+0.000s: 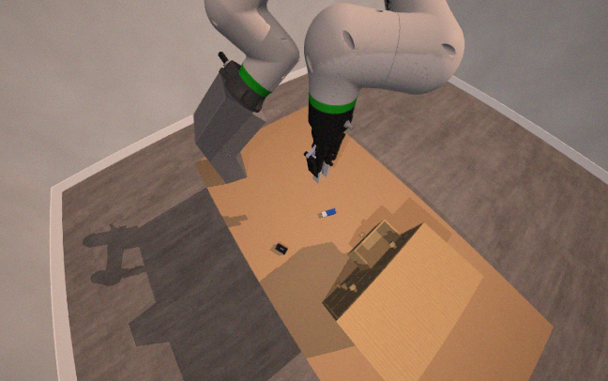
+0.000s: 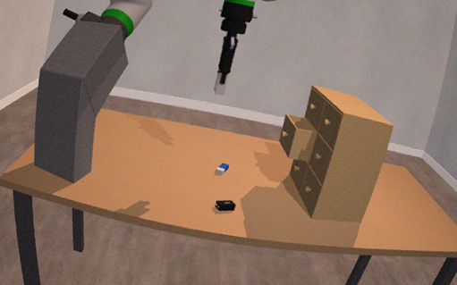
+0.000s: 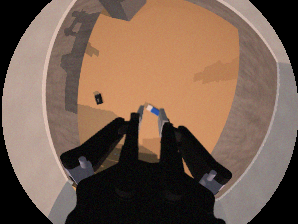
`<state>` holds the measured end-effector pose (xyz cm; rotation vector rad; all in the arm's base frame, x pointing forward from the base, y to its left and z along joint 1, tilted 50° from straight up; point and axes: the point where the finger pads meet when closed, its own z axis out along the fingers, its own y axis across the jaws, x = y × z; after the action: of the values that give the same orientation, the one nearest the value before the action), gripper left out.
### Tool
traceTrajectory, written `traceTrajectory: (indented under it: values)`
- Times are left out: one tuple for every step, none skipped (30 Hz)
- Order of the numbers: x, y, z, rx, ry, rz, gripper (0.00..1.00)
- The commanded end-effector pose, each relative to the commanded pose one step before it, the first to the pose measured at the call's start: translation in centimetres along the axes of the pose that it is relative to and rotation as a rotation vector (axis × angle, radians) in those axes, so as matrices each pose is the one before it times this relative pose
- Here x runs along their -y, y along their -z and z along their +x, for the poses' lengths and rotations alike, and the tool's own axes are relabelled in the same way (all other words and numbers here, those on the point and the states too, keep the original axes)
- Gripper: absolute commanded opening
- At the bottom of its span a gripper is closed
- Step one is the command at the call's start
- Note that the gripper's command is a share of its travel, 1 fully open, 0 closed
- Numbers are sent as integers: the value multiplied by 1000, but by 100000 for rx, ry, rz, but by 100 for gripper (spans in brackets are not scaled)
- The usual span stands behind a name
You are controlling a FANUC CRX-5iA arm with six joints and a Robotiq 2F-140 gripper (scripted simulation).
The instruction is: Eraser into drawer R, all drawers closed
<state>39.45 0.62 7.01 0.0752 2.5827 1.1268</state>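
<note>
The eraser (image 1: 327, 213), blue and white, lies flat on the table between the arm's base and the small chest (image 1: 403, 291). It also shows in the exterior view (image 2: 222, 168) and in the wrist view (image 3: 152, 110), just past the fingertips. My gripper (image 1: 320, 177) (image 2: 220, 86) points straight down, high above the table and a little behind the eraser. Its fingers stand narrowly apart with nothing between them (image 3: 149, 119). The chest (image 2: 341, 155) stands upright on the right. One drawer (image 2: 296, 135) (image 1: 375, 241) in the left column is pulled out partway. I cannot read the drawer marks.
A small black block (image 1: 281, 249) (image 2: 225, 204) lies near the table's front edge, left of the chest. The arm's tall grey base (image 2: 74, 99) stands on the table's left end. The other drawers look pushed in.
</note>
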Motion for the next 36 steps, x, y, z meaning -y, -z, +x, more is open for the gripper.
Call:
traceTrajectory:
  values:
    - [-38,-508,-198,47,3370,21,20]
    - [-17,-190,-69,0,1211,-1,20]
    - [-19,-212,-76,0,1348,0,20]
    - [0,0,0,0,0,0,20]
    - [0,0,0,0,0,0,20]
    - [-20,-234,-82,-1,1485,1,20]
    - [-19,-254,-93,1,1619,-1,20]
    - [-20,-276,-100,0,1753,0,20]
    - [-20,-297,-106,-1,1885,1,20]
    - [-18,-315,-116,1,2010,-1,20]
    - [-18,-336,-121,-1,2134,1,20]
    - [-15,-353,-130,1,2250,-1,20]
    - [-14,-372,-135,0,2362,0,20]
    - [-10,-387,-143,0,2466,0,20]
    - [-8,-404,-148,0,2564,1,20]
    - [-3,-417,-154,1,2654,-1,20]
    - [0,-431,-157,-1,2737,1,20]
    - [6,-441,-164,1,2810,-1,20]
    - [9,-453,-165,-1,2876,1,20]
    - [15,-461,-170,1,2932,0,20]
    - [0,0,0,0,0,0,20]
    - [0,0,0,0,0,0,20]
    - [20,-468,-171,0,2980,0,20]
    - [25,-475,-172,-1,3018,1,20]
    - [32,-478,-175,1,3047,-1,20]
    - [36,-483,-173,-1,3067,0,20]
    - [42,-484,-173,0,3077,0,20]
    - [48,-483,-172,1,3077,0,20]
    - [51,-483,-169,-1,3069,1,20]
    - [58,-479,-168,1,3051,0,20]
    - [62,-475,-164,0,3023,0,20]
    - [65,-470,-159,-1,2987,0,20]
    - [70,-462,-157,1,2942,0,20]
    - [72,-455,-150,-1,2888,0,20]
    - [76,-444,-146,1,2826,0,20]
    - [77,-433,-139,0,2755,0,20]
